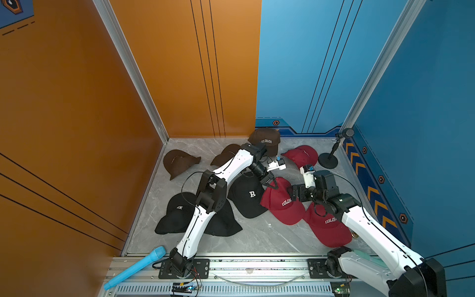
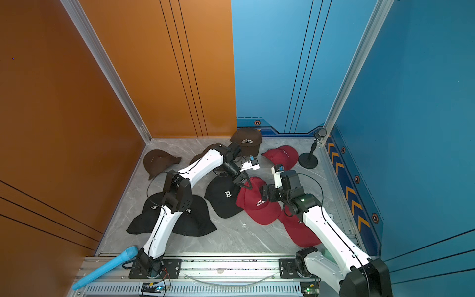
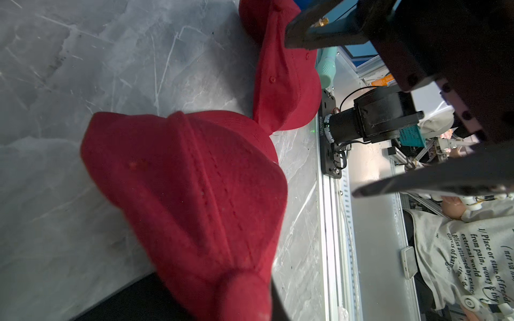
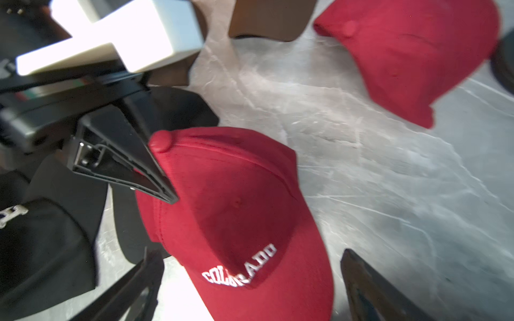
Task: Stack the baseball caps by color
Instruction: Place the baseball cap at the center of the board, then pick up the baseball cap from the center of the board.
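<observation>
Right wrist and top views show the left gripper (image 4: 167, 189) closed on the red COLORADO cap (image 4: 236, 208); right gripper (image 4: 250, 258) wide. Left arm (image 1: 196, 226) part-hides black caps (image 1: 174, 218), 7 o'clock.

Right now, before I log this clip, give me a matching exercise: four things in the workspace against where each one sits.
Things:
1. brown COLORADO cap
2. black R cap
3. microphone stand
4. light blue tube

Places:
A. far right corner
B. on the front metal rail
C. by the back wall
D. right beside the middle red COLORADO cap

Pairs: 1-C, 2-D, 3-A, 4-B
</observation>
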Motion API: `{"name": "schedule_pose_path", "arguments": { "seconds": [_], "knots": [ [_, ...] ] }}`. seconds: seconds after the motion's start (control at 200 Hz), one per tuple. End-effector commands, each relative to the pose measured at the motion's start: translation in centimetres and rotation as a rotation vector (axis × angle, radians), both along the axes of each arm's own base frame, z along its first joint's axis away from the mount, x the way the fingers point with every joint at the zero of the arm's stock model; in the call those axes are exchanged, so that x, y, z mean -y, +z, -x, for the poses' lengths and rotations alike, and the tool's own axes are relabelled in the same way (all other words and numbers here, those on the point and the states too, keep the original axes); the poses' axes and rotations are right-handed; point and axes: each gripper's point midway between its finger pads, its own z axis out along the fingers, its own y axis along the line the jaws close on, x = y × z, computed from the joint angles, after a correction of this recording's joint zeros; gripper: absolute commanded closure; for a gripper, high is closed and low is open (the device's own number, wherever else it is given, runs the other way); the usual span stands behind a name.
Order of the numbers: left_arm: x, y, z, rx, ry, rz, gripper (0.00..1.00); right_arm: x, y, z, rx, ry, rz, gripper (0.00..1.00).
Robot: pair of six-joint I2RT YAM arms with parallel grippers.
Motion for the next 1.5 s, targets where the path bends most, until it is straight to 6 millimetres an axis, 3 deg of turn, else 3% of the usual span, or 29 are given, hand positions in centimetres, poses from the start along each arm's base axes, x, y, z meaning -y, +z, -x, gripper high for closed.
{"name": "schedule_pose_path", "arguments": {
  "seconds": [0.0,0.115,0.255,0.325,0.466,0.596,0.701,0.821,0.936,1.026,1.066,1.217,1.312,1.492],
  "knots": [
    [-1.0,0.3,-1.3,0.026,0.032,-0.037,0.21,-2.1,2.0,-1.4,0.071,0.078,-0.014,0.0],
    [-1.7,1.2,-2.8,0.085,0.072,-0.066,0.07,-2.6,1.6,-1.6,0.067,0.095,-0.007,0.0],
    [-2.8,3.0,-4.6,0.18,0.121,-0.097,0.0,-2.9,1.4,-1.5,0.07,0.113,0.001,0.0],
    [-4.0,4.6,-5.5,0.223,0.159,-0.104,0.02,-2.8,1.3,-1.5,0.071,0.115,0.009,0.0],
    [-7.7,7.6,-7.8,0.337,0.308,-0.158,0.02,-3.2,1.3,-1.9,0.088,0.138,0.011,0.0],
    [-12.3,10.4,-10.7,0.54,0.605,-0.215,0.02,-3.9,0.8,-2.9,0.065,0.173,0.028,0.0],
    [-15.9,12.0,-10.5,0.655,0.862,-0.162,0.02,-4.6,0.4,-3.8,0.05,0.194,0.043,0.0],
    [-17.8,10.1,-7.0,0.649,0.944,-0.103,0.02,-4.7,-0.2,-4.6,0.038,0.194,0.073,0.0],
    [-18.7,6.9,-4.1,0.602,0.947,-0.155,0.02,-4.9,-1.0,-5.3,0.023,0.201,0.102,0.01],
    [-18.9,5.8,-3.0,0.577,0.95,-0.165,0.02,-4.9,-1.7,-5.7,0.006,0.207,0.123,0.04],
    [-19.1,4.3,-2.1,0.548,0.943,-0.187,0.02,-5.0,-2.0,-5.9,-0.001,0.209,0.126,0.06],
    [-18.7,3.3,-1.3,0.52,0.928,-0.176,0.02,-5.4,-3.0,-6.2,-0.024,0.22,0.124,0.14],
    [-18.4,3.1,-1.3,0.513,0.919,-0.174,0.02,-5.6,-3.5,-6.4,-0.034,0.222,0.123,0.23],
    [-17.9,2.8,-1.4,0.503,0.904,-0.17,0.02,-5.9,-3.6,-6.5,-0.038,0.223,0.12,0.54]
  ]
}}
